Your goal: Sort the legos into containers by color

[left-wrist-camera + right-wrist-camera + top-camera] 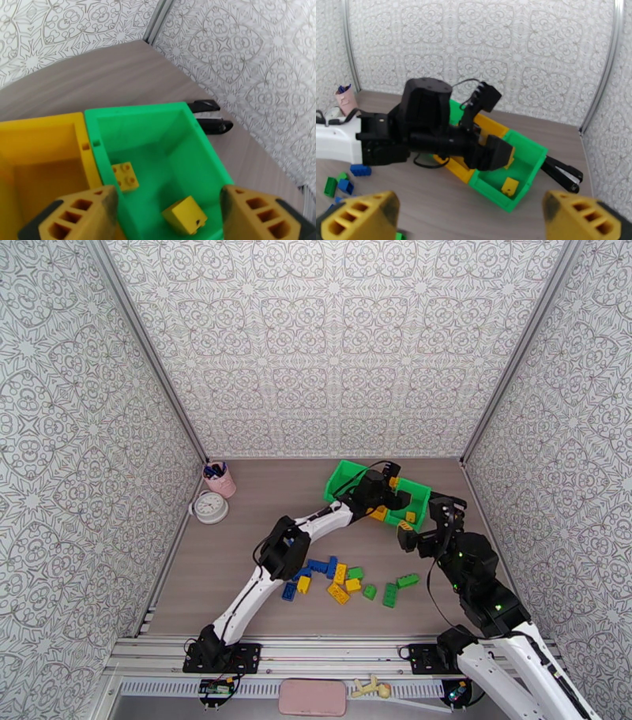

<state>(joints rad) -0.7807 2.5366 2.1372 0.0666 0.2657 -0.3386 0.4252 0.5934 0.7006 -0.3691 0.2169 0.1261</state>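
My left jaws hang over the right-hand green bin (139, 109), the end one in the row of containers (338, 472). That row sits toward the upper right of the surface (261, 500) in the overhead view. The jaws stand wide apart with nothing between them, and their pads (85, 213) frame the lower corners of my left wrist view.

Below them, in the lower middle of that view, a yellow brick (185, 215) lies tilted on the bin floor, touching neither pad. A second yellow brick (125, 177) sits studs-up to its upper left, close to the wall shared with the yellow-orange bin (39, 123). I judge that placement wrong for a colour sort: yellow belongs one compartment over, and what I can see of that bin looks bare.

My right jaws are spread fully too and hold nothing. They hover over the surface just below the right end of the row in the overhead view, probably held back so my two arms do not crowd each other. A black stapler-like object (564, 173) lies just beside the green bin.

The other legos (340, 581) lie loose in the lower middle of the overhead view. Blue, yellow and green are mixed together there, well apart from the bins.
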